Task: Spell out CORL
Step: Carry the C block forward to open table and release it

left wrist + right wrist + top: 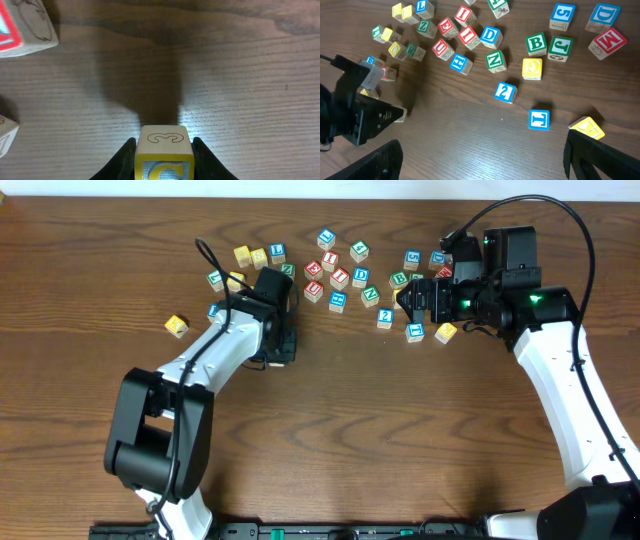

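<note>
The C block was gripped between the narrowed fingers of the left gripper, low over the table, at 7 o'clock of the scattered letter blocks. Its yellow C face was turned toward the wrist camera, with an outlined 3 on the adjoining face. The right gripper was spread wide over letter blocks at the pile's 4 o'clock edge.

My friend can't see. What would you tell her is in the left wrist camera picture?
The left claw grips a wooden C block between its two dark fingers, low in the middle, with the brown wooden table stretching beyond. A red-edged block peeks in at the top left corner, and another block shows at the left edge.
</note>
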You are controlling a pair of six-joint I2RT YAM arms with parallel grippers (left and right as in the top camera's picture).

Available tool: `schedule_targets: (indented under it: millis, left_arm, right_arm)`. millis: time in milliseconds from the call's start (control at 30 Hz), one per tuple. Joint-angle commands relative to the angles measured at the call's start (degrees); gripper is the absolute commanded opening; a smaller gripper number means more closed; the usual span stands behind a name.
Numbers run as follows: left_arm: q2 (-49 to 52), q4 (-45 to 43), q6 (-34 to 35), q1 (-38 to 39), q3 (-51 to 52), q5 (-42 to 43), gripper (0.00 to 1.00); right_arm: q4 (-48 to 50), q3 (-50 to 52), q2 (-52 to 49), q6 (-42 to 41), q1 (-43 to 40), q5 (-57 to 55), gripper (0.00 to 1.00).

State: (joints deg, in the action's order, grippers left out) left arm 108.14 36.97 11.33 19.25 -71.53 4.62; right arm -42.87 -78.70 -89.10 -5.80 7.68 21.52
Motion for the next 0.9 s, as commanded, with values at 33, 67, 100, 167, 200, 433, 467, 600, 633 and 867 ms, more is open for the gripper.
schedule_targets:
  millis: [33,67,100,167,200,433,467,600,633,867]
  left_arm:
    - [2.2,-1.3,-1.6,-0.2,-0.6,0.3,0.26]
    - [2.4,-1.5,-1.6,-0.2,-0.6,0.3,0.26]
    - [2.4,-1.5,-1.6,-0.2,-0.6,0.3,0.26]
    - [2.6,-1.6,-1.7,-0.2,-0.6,0.3,0.26]
    - [2.8,-1.7,-1.7,-0.2,-0.6,0.3,0.26]
    - [3.1,-1.7,-1.6,-0.2,-0.6,0.3,0.33]
    - [3.1,-1.5,-1.6,-0.2,-0.6,0.3,0.34]
    - [3.1,-1.4,-1.6,-0.2,-0.6,0.3,0.34]
    - [3.0,-1.3,-1.6,-0.2,-0.6,0.3,0.34]
    - [1.8,-1.0,-1.6,-0.4,-1.7,0.3,0.34]
  right_arm:
    - [-0.2,-1.1,-0.1,0.3,-0.5,-0.2,0.99]
    - [-0.2,-1.1,-0.1,0.3,-0.5,-0.2,0.99]
    - [-0.2,-1.1,-0.1,0.3,-0.5,-0.2,0.99]
    - [-0.2,-1.1,-0.1,0.3,-0.5,-0.2,0.99]
    - [-0.2,-1.1,-0.1,0.3,-0.5,-0.2,0.99]
    - [-0.2,-1.1,-0.1,0.3,-0.5,-0.2,0.99]
    - [-0.2,-1.1,-0.1,0.3,-0.5,-0.2,0.99]
    - [-0.3,-1.1,-0.1,0.3,-0.5,-0.2,0.99]
    - [-0.3,-1.1,-0.1,0.3,-0.5,-0.2,0.99]
    - [-0.3,-1.1,-0.1,0.3,-0.5,-0.2,0.99]
